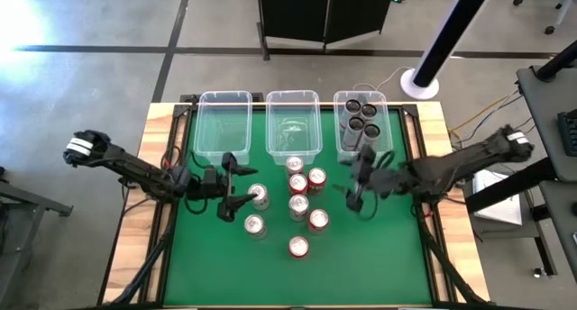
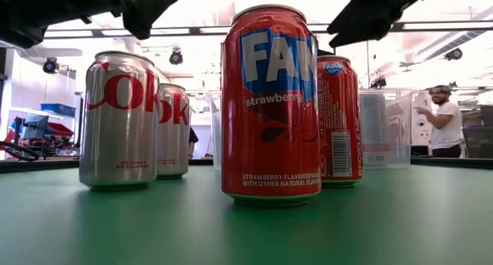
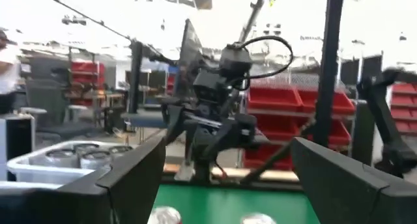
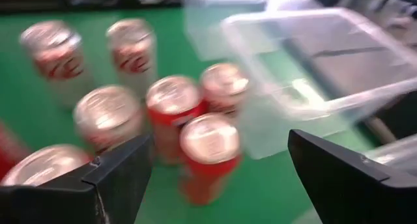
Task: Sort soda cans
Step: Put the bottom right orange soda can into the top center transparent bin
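Three clear bins at table's far edge: we find left bin (image 1: pixel 224 125) bare, middle bin (image 1: pixel 292 121) apparently bare, right bin (image 1: pixel 360 123) holding four dark cans (image 1: pixel 361 114). We judge eight still loose on green mat: four silver cans (image 1: pixel 256 211), four red cans (image 1: pixel 305 206). Left gripper (image 1: pixel 236 196) spread wide beside silver can, grasping nothing. Right gripper (image 1: pixel 359 195) spread wide right of red cluster, also carrying nothing.

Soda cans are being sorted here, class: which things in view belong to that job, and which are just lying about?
Part of the job:
- red cans on the green mat
- silver cans
- dark cans already in the right bin
- three clear bins
- left end effector, right end effector, both open

Just lying about:
- white cable behind the table
- person in the background
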Action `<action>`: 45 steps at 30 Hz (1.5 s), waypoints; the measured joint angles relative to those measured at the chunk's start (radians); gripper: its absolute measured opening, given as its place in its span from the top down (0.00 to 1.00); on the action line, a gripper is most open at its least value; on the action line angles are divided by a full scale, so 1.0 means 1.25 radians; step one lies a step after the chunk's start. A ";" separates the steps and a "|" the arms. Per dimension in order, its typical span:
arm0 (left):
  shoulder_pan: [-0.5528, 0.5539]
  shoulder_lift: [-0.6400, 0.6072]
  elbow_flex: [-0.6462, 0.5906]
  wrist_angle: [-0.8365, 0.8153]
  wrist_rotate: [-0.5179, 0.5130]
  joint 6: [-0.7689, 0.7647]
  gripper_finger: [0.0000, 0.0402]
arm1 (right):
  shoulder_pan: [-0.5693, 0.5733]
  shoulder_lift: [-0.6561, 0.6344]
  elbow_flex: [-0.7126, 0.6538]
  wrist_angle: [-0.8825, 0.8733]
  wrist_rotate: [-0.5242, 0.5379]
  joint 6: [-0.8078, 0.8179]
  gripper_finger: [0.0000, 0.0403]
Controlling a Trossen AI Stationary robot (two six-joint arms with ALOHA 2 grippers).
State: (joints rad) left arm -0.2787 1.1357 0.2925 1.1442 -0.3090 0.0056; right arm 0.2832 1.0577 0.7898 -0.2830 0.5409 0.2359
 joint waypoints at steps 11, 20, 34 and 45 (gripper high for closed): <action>0.003 0.064 0.027 -0.050 -0.039 0.004 0.21 | 0.082 0.196 0.012 0.039 -0.084 0.084 0.12; 0.003 0.071 0.037 -0.053 -0.040 -0.009 0.21 | 0.083 0.178 0.046 0.000 -0.212 0.042 0.11; 0.001 0.064 0.036 -0.077 -0.162 -0.033 0.21 | 0.086 0.299 0.045 0.151 -0.268 0.036 0.08; -0.012 0.063 0.096 -0.151 -0.179 -0.023 0.21 | 0.081 0.411 0.147 0.083 -0.272 0.042 0.16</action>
State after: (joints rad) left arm -0.2938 1.2144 0.4122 0.9556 -0.5331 -0.0227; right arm 0.3840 1.5719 0.9736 -0.1796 0.2013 0.2882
